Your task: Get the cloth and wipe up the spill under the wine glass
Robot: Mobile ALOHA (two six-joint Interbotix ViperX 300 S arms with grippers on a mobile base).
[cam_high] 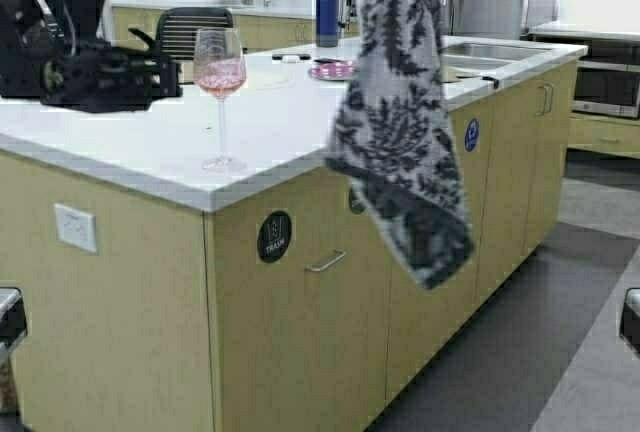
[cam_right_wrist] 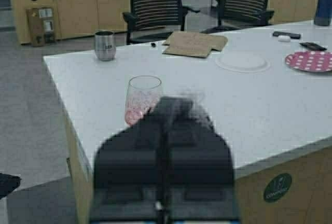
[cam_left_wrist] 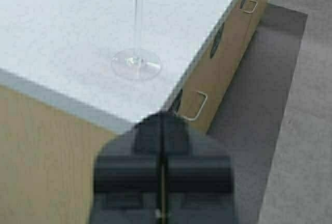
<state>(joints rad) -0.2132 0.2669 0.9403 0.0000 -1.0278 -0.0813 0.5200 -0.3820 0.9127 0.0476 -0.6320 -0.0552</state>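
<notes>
cloth [cam_high: 400, 122]: hanging high from right gripper [cam_right_wrist: 165, 111], pinched shut on it
left gripper [cam_left_wrist: 162, 130]: closed, empty, nearing wine glass [cam_high: 220, 92]
tip: lift glass straight, w/o tilting

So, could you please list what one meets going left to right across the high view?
Left gripper → wine glass → blue bottle → hanging cloth → sink → oven.

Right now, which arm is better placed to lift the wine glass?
Left. The left tool, shut and empty, hovers beside the wine glass over the counter; the right tool is busy holding the cloth up.
</notes>
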